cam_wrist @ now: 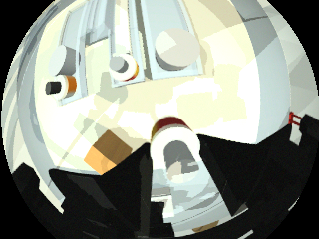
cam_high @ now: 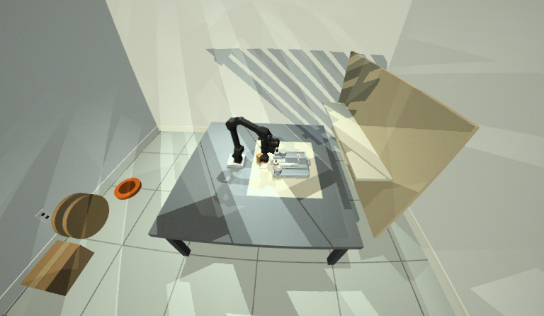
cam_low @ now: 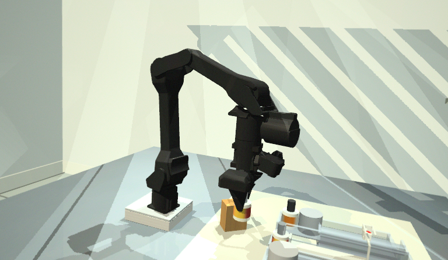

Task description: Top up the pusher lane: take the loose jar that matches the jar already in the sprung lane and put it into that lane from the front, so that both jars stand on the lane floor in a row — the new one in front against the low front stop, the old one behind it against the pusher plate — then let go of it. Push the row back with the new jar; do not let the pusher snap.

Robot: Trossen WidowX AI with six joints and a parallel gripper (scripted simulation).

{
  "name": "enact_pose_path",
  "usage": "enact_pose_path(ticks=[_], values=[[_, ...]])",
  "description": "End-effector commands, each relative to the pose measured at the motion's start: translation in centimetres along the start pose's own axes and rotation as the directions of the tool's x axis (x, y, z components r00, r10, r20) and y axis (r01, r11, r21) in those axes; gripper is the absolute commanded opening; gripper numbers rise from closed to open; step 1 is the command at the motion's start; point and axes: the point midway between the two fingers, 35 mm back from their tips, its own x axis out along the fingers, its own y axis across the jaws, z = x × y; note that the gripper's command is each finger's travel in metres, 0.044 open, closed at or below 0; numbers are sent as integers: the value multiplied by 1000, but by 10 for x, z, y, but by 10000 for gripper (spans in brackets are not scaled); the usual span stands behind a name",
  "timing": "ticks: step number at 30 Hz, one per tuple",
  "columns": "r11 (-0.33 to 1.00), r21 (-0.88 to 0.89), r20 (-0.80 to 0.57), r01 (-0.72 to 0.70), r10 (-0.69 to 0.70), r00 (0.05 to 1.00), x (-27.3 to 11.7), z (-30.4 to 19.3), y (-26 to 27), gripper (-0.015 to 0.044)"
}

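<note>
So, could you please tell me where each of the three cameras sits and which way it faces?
Top: high in the room, looking down at the grey table; whole black arm shows.
Exterior: low beside the table, facing the arm and gripper shut on the grey-capped yellow-and-red jar, next to the orange wooden block.
Wrist: on the gripper, looking past its fingers toward the grey lanes.
Exterior and wrist share the jar, block and lanes.
</note>
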Motion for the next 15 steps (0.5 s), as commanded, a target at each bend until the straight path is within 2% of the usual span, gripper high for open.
enact_pose_path(ticks=[1, 9, 15], values=[[1000, -6, -3, -5, 5, 1000, 12, 18, 16, 0], [1000, -3, -1, -6, 6, 1000, 30, 41, 45, 0], [1000, -2, -1, -6, 6, 1000, 33, 42, 47, 0]])
